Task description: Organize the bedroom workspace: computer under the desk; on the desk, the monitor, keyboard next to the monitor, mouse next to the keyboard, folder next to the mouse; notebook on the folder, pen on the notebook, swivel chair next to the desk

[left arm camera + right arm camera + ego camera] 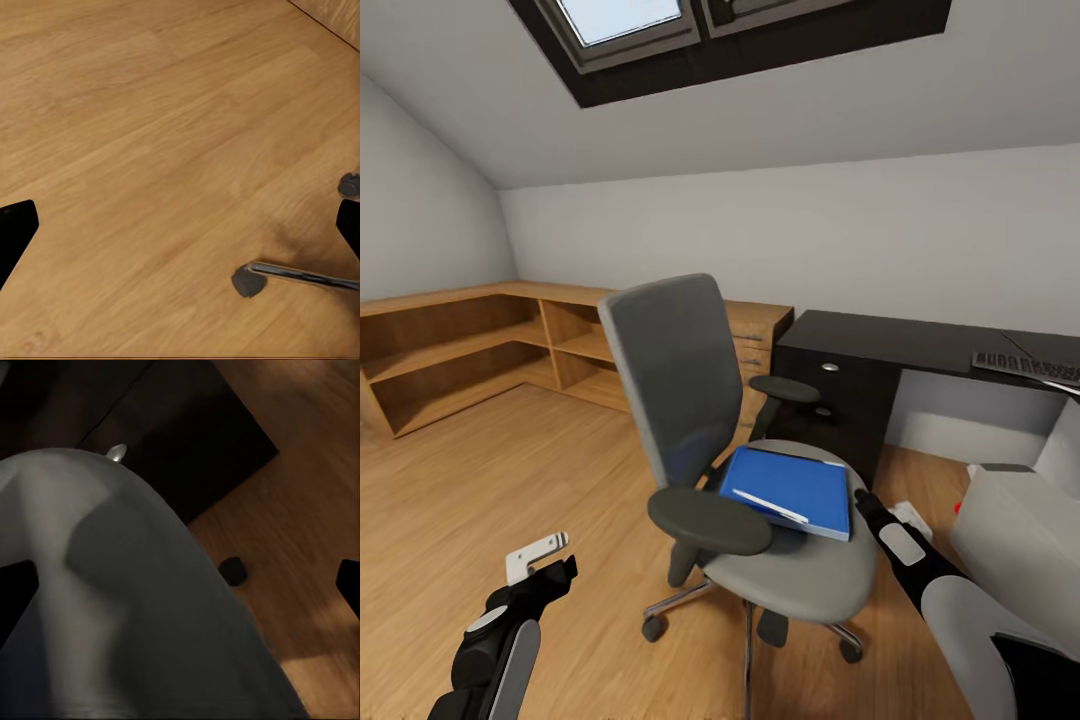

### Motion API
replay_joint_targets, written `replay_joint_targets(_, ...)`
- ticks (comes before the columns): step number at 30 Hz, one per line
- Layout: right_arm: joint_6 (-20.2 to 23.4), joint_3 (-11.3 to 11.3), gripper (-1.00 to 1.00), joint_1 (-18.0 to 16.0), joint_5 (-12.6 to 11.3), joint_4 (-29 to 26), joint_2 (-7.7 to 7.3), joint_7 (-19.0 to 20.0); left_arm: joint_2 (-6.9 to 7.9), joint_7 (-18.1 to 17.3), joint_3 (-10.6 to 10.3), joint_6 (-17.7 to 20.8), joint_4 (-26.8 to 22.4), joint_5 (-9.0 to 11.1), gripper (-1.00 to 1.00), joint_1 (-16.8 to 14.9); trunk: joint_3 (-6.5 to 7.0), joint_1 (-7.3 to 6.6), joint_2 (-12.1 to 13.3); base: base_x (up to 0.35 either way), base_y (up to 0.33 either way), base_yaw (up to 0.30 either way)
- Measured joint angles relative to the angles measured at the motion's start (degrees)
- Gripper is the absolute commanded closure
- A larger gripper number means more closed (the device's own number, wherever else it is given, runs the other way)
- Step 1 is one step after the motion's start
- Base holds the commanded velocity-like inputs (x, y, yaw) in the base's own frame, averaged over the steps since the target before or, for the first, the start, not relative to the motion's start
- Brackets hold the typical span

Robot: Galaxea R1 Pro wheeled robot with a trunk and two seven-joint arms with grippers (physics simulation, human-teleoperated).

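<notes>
1. On the swivel chair (pixel 760 520) seat lies the blue folder (pixel 792 490), a thin white pen (pixel 770 506) resting across its cover. The move to the worktop is not done. If the notebook is there too, I cannot make it out.
2. On the black worktop (pixel 900 340) at the far right sits the keyboard (pixel 1028 366). Monitor and mouse I cannot find from here.
3. The silver computer (pixel 1015 540) stands on the floor at the right, out in front of the worktop rather than under it, as far as I can judge.
4. The chair stands just in front of the drawer end, close enough perhaps, though it faces away.
5. The right tool (pixel 863 500) hovers at the seat's edge just beside the folder — jaws spread, holding nothing.
6. The left tool (pixel 545 560) hangs low over bare floor, also spread and empty — most of the job is left.
</notes>
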Motion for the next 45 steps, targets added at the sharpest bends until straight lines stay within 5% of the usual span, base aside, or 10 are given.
replay_joint_targets(15,-0.11,0.06,-1.00,0.04,-0.23,1.35,0.08,-0.10,0.00,0.00,0.00,0.09,0.00,0.00,-1.00,-0.02,-0.01,0.01,0.01,-0.265,0.000,0.001)
replay_joint_targets(45,-0.09,0.00,-1.00,0.00,0.13,0.44,0.34,0.02,-0.01,0.01,-0.85,0.08,0.34,0.03,-1.00,-0.01,0.00,-0.02,-0.01,-0.005,0.000,0.188)
